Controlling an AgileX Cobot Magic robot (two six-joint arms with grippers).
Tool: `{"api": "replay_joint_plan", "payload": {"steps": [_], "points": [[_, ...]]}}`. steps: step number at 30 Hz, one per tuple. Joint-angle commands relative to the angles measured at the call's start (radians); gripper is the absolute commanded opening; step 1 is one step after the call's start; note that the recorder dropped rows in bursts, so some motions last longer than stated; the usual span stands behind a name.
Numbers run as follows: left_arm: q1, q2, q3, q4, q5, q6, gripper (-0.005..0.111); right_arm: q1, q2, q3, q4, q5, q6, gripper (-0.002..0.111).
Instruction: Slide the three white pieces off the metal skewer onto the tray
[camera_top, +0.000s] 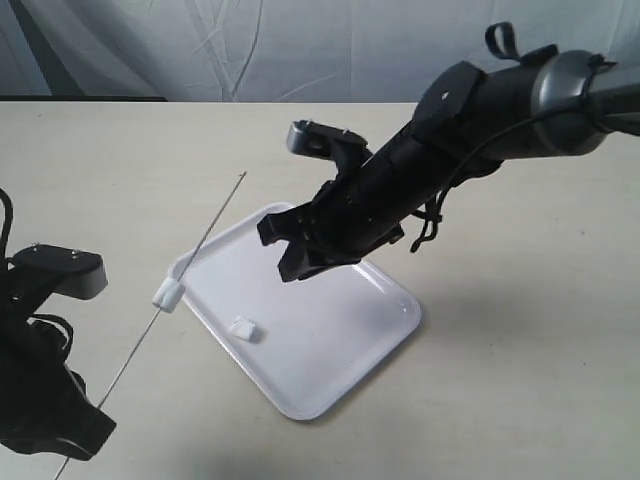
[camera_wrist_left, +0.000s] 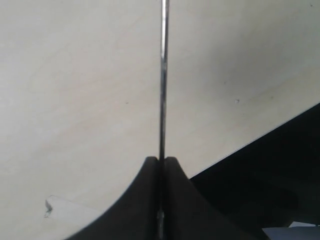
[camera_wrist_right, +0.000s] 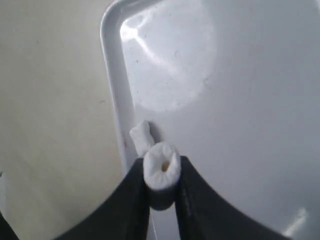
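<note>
The left gripper (camera_wrist_left: 161, 161) has its jaws closed on the skewer (camera_top: 211, 225), steadying it beside the tray (camera_top: 340, 320) corner. The right gripper (camera_wrist_right: 162, 174) has its jaws pinching one white piece (camera_wrist_right: 161, 164) over the tray, probably for release. A second piece (camera_top: 243, 327) lies on the tray. A third piece (camera_top: 168, 293) is threaded on the skewer.

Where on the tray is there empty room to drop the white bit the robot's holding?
The tray is bare across its right half, from the loose white piece out to the right and near corners. It is crowded at the left rim, where the skewer carries another piece, and under the right end effector gripping a third piece.
</note>
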Motion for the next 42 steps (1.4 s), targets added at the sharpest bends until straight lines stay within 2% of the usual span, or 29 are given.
{"api": "replay_joint_plan", "payload": {"steps": [1, 3, 9, 13, 15, 20, 27, 36, 42], "points": [[-0.003, 0.006, -0.006, -0.016, 0.003, 0.009, 0.000, 0.038, 0.025, -0.002, 0.013, -0.070, 0.024, 0.017], [-0.003, 0.006, -0.006, -0.013, -0.006, 0.009, 0.000, 0.040, 0.025, -0.002, 0.033, -0.091, 0.024, 0.018], [-0.003, 0.006, -0.006, -0.016, -0.016, 0.009, 0.000, 0.040, 0.025, -0.002, 0.043, -0.100, 0.024, 0.037], [-0.003, 0.006, -0.006, -0.012, -0.044, 0.009, 0.000, 0.040, 0.025, -0.002, 0.077, -0.061, 0.013, 0.038], [-0.003, 0.006, -0.006, -0.007, -0.080, 0.009, 0.000, 0.040, 0.019, -0.002, 0.144, -0.001, -0.081, 0.038], [-0.003, 0.006, -0.006, -0.028, -0.186, -0.010, 0.000, 0.040, 0.019, -0.002, 0.379, 0.133, -0.274, 0.038], [-0.003, 0.006, -0.006, -0.093, -0.223, -0.006, 0.000, 0.040, 0.019, -0.002, 0.683, 0.232, -0.465, 0.038], [-0.003, 0.006, -0.006, -0.261, -0.223, 0.091, 0.000, 0.040, 0.019, -0.002, 0.723, 0.226, -0.471, 0.038], [-0.003, 0.006, -0.006, -0.253, -0.216, 0.091, 0.000, 0.040, 0.019, -0.002, 0.743, 0.224, -0.476, 0.033]]}}
